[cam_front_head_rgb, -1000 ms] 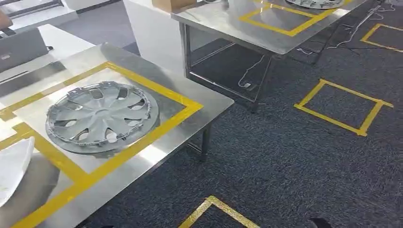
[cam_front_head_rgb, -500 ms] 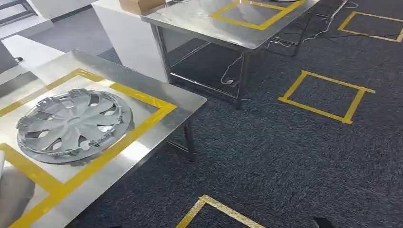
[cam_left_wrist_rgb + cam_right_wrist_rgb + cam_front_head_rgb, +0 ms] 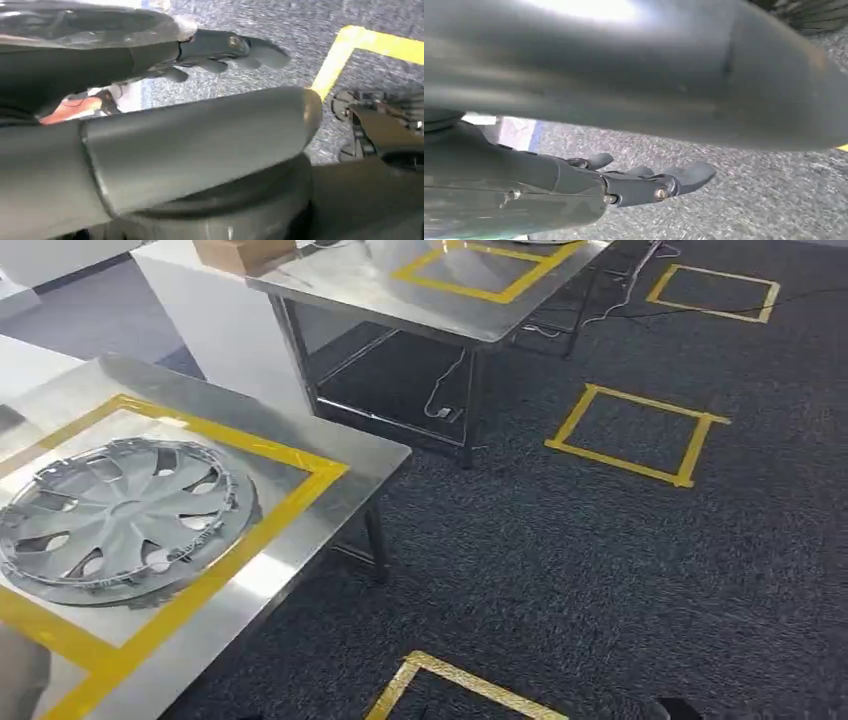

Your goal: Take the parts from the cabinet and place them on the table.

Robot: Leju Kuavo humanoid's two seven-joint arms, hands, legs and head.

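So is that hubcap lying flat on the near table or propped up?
Flat. The hubcap lies face down on the near table, inside the yellow tape frame, its whole rim resting on the steel top.

A dark grey carpet (image 3: pixel 560 560) covered the floor, marked with yellow tape squares (image 3: pixel 636 433), one between the two desks' far side and another partly seen at the near edge (image 3: pixel 450 690). A cardboard box (image 3: pixel 243 252) sat on a white cabinet (image 3: pixel 215 315) beside the far steel desk (image 3: pixel 380 290). Cables (image 3: pixel 445 390) hung beneath that desk and trailed over the carpet.
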